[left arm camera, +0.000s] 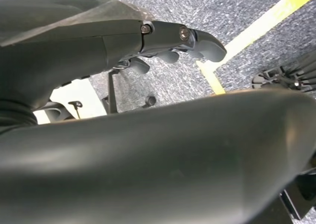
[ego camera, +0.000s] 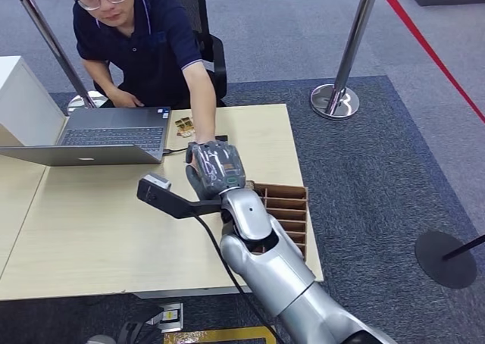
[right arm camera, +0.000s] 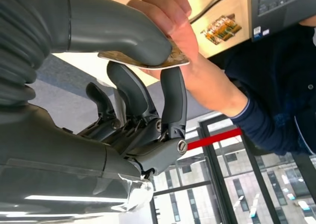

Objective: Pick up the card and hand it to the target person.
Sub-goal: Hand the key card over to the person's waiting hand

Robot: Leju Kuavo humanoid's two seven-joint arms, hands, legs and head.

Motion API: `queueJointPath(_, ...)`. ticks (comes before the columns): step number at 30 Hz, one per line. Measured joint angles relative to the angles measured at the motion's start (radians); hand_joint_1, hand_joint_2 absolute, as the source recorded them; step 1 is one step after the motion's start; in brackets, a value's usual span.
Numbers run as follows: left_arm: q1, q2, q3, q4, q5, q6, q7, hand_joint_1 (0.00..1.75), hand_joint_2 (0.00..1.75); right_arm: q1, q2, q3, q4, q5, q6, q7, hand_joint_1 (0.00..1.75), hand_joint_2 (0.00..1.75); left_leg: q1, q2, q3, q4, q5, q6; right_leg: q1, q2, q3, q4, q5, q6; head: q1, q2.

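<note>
Over the table (ego camera: 86, 230), the person's hand (right arm camera: 175, 24) meets the right hand (right arm camera: 149, 81) – its thumb and fingers pinch the card (right arm camera: 175, 61). Opening late risks a tug; opening early – a drop.

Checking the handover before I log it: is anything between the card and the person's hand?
Nothing visible. The right hand pinches the card between thumb and finger, and the person's hand already touches its far end.
</note>
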Motion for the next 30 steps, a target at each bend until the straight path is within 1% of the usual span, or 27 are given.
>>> queueJointPath(1, 0.000, 0.000, 0.000, 0.000, 0.000, 0.000, 0.000, 0.00, 0.00, -0.002, 0.000, 0.002, 0.008, 0.000, 0.000, -0.001, 0.83, 1.75, 0.000, 0.000, 0.000, 0.000, 0.000, 0.000, 0.000, 0.000, 0.000, 0.000, 0.000, 0.000, 0.000, 0.000)
queueJointPath(2, 0.001, 0.000, 0.000, 0.000, 0.001, 0.000, 0.000, 0.00, 0.00, -0.003, 0.000, 0.004, 0.016, 0.000, 0.000, -0.002, 0.52, 1.75, 0.000, 0.000, 0.000, 0.000, 0.000, 0.000, 0.000, 0.000, 0.000, 0.000, 0.000, 0.000, 0.000, 0.000)
queueJointPath(4, 0.001, 0.000, 0.000, 0.000, 0.002, 0.000, 0.000, 0.00, 0.00, -0.005, 0.000, 0.006, 0.032, 0.000, 0.000, -0.006, 0.16, 1.75, 0.000, 0.000, 0.000, 0.000, 0.000, 0.000, 0.000, 0.000, 0.000, 0.000, 0.000, 0.000, 0.000, 0.000)
queueJointPath(5, 0.001, 0.000, 0.000, 0.000, 0.002, 0.000, 0.000, 0.00, 0.00, -0.006, 0.000, 0.008, 0.041, 0.000, 0.000, -0.008, 0.02, 1.75, 0.000, 0.000, 0.000, 0.000, 0.000, 0.000, 0.000, 0.000, 0.000, 0.000, 0.000, 0.000, 0.000, 0.000)
queueJointPath(9, 0.001, 0.000, 0.000, 0.000, 0.002, 0.000, 0.000, 0.00, 0.00, -0.012, 0.000, 0.018, 0.074, 0.003, -0.007, -0.010, 0.00, 0.00, 0.000, 0.000, 0.000, 0.000, 0.000, 0.000, 0.000, 0.000, 0.000, 0.000, 0.000, 0.000, 0.000, 0.000)
queueJointPath(18, 0.001, 0.000, 0.000, 0.000, 0.001, 0.000, 0.003, 0.00, 0.00, -0.013, 0.000, 0.028, 0.124, 0.009, -0.066, -0.008, 0.00, 0.00, 0.000, 0.000, 0.000, 0.000, 0.000, 0.000, 0.000, 0.000, 0.000, 0.000, 0.000, 0.000, 0.000, 0.000)
queueJointPath(22, 0.002, 0.000, 0.000, 0.000, 0.001, 0.002, 0.000, 0.00, 0.00, 0.007, -0.005, 0.027, 0.104, 0.036, -0.107, 0.003, 0.00, 0.00, 0.000, 0.000, 0.000, 0.000, 0.000, 0.000, 0.000, 0.000, -0.001, 0.000, 0.000, 0.000, 0.000, 0.000)
queueJointPath(24, 0.004, 0.001, 0.000, 0.000, 0.002, 0.006, -0.008, 0.00, 0.00, 0.036, -0.019, 0.026, 0.057, 0.094, -0.140, 0.036, 0.00, 0.00, 0.000, 0.000, 0.000, 0.000, 0.000, 0.000, 0.000, 0.000, -0.001, -0.001, 0.000, 0.000, 0.000, 0.000)
queueJointPath(26, 0.008, 0.003, 0.001, 0.000, 0.005, 0.008, -0.015, 0.00, 0.00, 0.084, -0.047, 0.015, -0.021, 0.158, -0.159, 0.071, 0.00, 0.00, 0.000, 0.000, 0.000, 0.000, 0.000, 0.000, 0.000, 0.000, -0.001, -0.001, 0.000, 0.000, 0.000, 0.000)
queueJointPath(30, 0.017, 0.011, 0.008, 0.000, 0.016, 0.015, -0.023, 0.00, 0.00, 0.221, -0.117, -0.046, -0.225, 0.283, -0.175, 0.133, 0.00, 0.00, 0.000, 0.000, -0.001, 0.000, -0.001, 0.001, 0.000, 0.000, -0.001, -0.002, 0.000, 0.000, 0.000, 0.000)
